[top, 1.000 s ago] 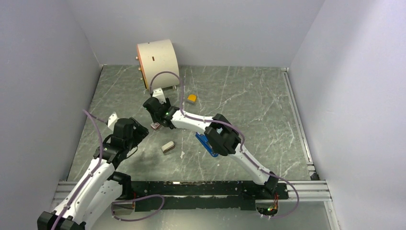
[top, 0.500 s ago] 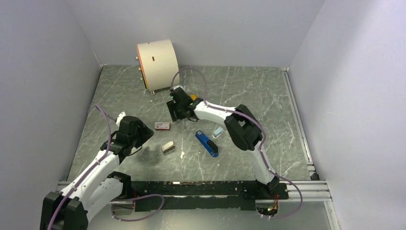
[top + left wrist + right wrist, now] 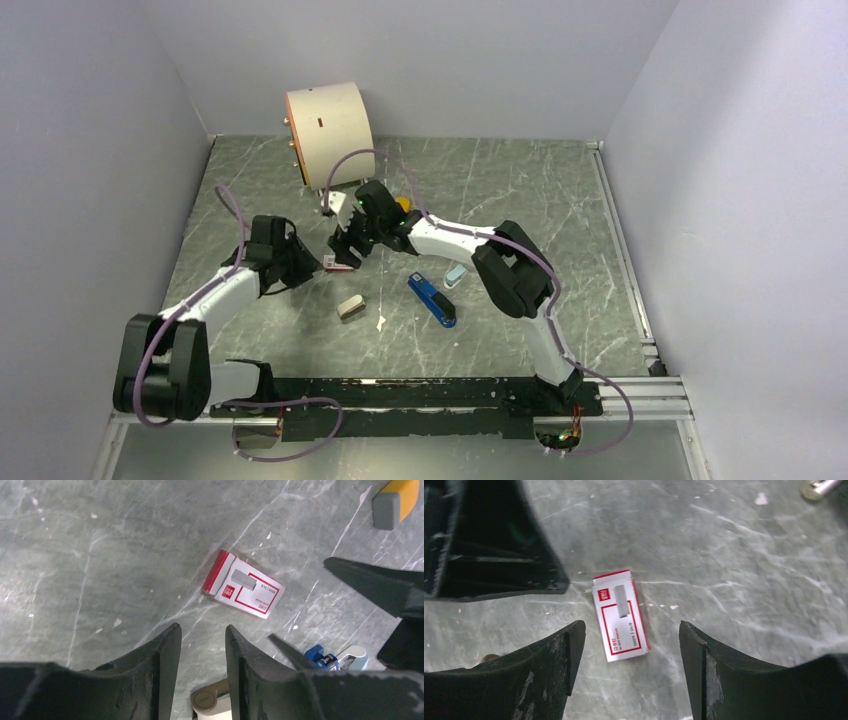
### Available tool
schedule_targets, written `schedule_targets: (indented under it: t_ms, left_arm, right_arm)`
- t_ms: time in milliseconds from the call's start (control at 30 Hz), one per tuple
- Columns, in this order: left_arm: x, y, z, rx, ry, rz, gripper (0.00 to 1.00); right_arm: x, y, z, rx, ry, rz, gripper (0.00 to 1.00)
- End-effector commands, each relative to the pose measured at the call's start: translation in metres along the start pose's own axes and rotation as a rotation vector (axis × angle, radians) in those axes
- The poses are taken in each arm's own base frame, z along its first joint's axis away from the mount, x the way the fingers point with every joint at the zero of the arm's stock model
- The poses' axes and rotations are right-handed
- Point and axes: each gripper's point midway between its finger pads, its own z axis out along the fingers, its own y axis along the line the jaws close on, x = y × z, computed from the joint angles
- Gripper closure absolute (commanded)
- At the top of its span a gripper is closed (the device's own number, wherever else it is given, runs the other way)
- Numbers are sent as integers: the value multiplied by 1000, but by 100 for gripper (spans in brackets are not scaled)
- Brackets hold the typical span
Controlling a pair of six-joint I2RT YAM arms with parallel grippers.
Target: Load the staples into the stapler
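The blue stapler with a black base lies closed on the table, right of centre; its end shows in the left wrist view. A small grey strip sits on top of the red-and-white box; I cannot tell whether it is loose staples or a print. It also shows in the right wrist view. My left gripper is open and empty, just left of the box. My right gripper is open wide and empty, above the box.
A beige-grey block lies near the box. A pale-blue block lies beside the stapler. An orange-and-grey block and a big cream cylinder stand at the back. Walls close in on three sides.
My left gripper has moved down and right to the box. My right gripper pulled back to the right, then came back over the box. The stapler has not moved.
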Motion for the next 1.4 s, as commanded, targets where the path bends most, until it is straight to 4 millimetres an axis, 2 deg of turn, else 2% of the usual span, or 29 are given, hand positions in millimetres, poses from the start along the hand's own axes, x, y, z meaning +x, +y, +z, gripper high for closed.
schedule_targets:
  t_ms: [0, 167, 300, 533, 733, 1100, 1367]
  left_arm:
    - [-15, -23, 7, 87, 13, 58, 58]
    - [-23, -14, 13, 81, 21, 60, 60]
    - [-29, -11, 17, 87, 35, 46, 58]
    - [-19, -19, 26, 182, 75, -5, 60]
    - [-21, -29, 34, 261, 47, -19, 59]
    - [-19, -28, 42, 281, 44, 13, 61]
    - [-1, -29, 43, 322, 118, 10, 69]
  right_arm:
    - [8, 8, 19, -89, -11, -181, 27]
    - [19, 8, 29, -98, 33, -244, 27]
    - [28, 4, 33, -87, 57, -268, 28]
    - [48, 11, 36, -146, 116, -317, 45]
    - [60, 16, 36, -204, 152, -359, 50]
    - [59, 18, 38, -233, 138, -359, 52]
    - [49, 18, 43, -232, 100, -357, 55]
